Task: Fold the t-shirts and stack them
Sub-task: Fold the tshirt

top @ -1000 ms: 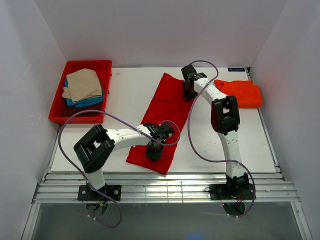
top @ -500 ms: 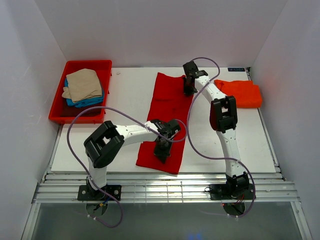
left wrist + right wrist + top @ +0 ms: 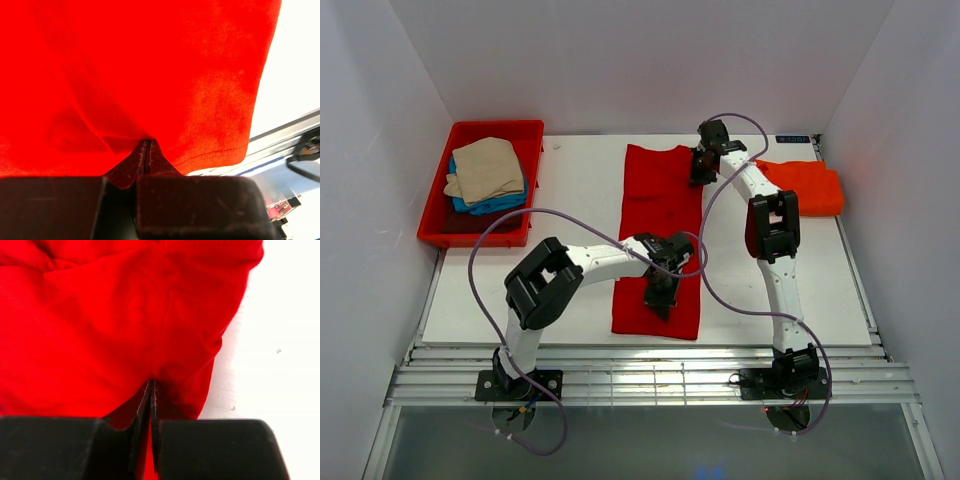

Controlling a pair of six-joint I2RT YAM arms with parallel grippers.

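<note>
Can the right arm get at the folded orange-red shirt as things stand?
Likely not at once. The orange-red shirt lies close beside the right arm with nothing between, but its jaws are shut on the far edge of the bright red shirt; it would need to let go first.

White table [image 3: 580, 200], plain white walls [image 3: 620, 60]

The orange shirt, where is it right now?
In the top view, the orange shirt lies folded at the far right of the table, just right of the right gripper, which pinches the bright red shirt.
</note>
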